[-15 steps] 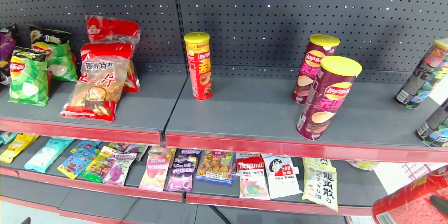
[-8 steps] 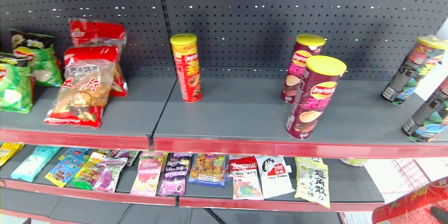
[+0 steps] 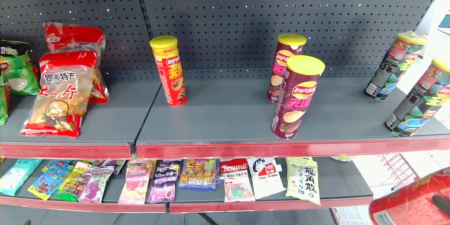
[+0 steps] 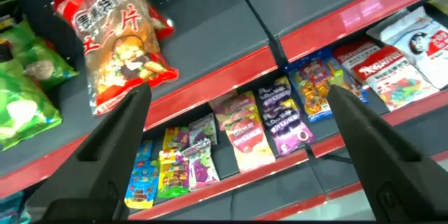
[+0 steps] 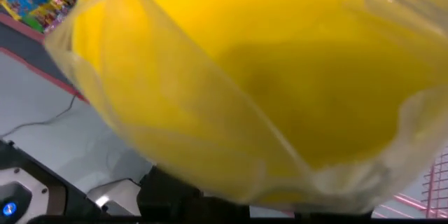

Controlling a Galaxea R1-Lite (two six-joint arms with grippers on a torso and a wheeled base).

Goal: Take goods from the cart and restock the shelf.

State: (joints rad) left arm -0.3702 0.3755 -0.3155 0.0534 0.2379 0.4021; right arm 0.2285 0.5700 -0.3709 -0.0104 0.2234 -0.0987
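Note:
A red chip can with a yellow lid (image 3: 170, 72) stands on the grey upper shelf (image 3: 228, 112). To its right stand two maroon cans (image 3: 297, 95), one behind the other, and two black-green cans (image 3: 416, 102) at the shelf's right end. Another red chip can (image 3: 407, 204) lies tilted at the head view's lower right corner, with my right gripper (image 3: 441, 203) shut on it. Its yellow lid (image 5: 266, 63) sits close before the right wrist camera. My left gripper (image 4: 238, 94) hangs open, with nothing between its fingers, in front of the shelf's red front edge (image 4: 210, 87).
Red snack bags (image 3: 61, 95) and green chip bags (image 3: 19, 74) lean at the upper shelf's left. The lower shelf (image 3: 348, 182) holds a row of several flat sachets (image 3: 197, 175). A wide gap separates the lone red can from the maroon cans.
The head view has swung to the right, so the whole shelf has slid left in the picture. The held red can stays at the lower right corner.

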